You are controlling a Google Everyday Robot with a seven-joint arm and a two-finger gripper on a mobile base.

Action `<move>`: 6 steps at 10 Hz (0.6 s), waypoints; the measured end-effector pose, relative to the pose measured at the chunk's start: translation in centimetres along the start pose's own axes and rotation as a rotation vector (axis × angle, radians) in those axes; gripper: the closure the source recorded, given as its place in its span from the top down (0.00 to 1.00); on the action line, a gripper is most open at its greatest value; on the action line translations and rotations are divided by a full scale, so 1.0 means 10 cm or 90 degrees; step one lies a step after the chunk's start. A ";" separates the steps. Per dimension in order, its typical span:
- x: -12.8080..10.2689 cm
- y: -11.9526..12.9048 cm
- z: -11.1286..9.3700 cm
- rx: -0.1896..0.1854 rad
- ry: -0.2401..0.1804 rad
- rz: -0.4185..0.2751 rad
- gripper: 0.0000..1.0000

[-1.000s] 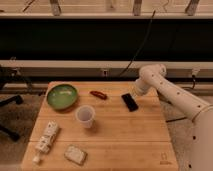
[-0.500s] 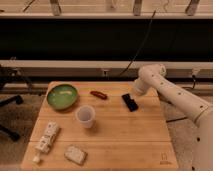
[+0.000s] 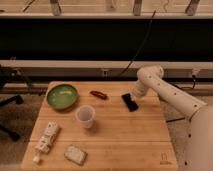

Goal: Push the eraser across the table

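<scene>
The eraser (image 3: 130,102) is a small flat black block lying on the light wooden table (image 3: 125,140), at the far right part of the top. My gripper (image 3: 135,96) is at the end of the white arm, down at the eraser's far right end and touching or almost touching it. The arm comes in from the right side of the view.
A green bowl (image 3: 62,96) sits at the far left. A clear cup (image 3: 85,116) stands near the middle. A small red-brown oblong thing (image 3: 98,94) lies at the far edge. A white long object (image 3: 46,140) and a grey-white block (image 3: 75,155) lie at the front left.
The gripper and the eraser have hardly moved along the table's far side. Everything else has stayed in place.
</scene>
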 end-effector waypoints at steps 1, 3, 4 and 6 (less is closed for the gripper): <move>0.01 0.01 0.05 -0.003 0.001 0.002 0.02; 0.02 0.03 -0.01 -0.005 0.006 0.006 0.02; 0.02 0.02 -0.12 -0.005 0.009 0.008 0.02; 0.01 -0.03 -0.45 -0.007 0.017 0.014 0.02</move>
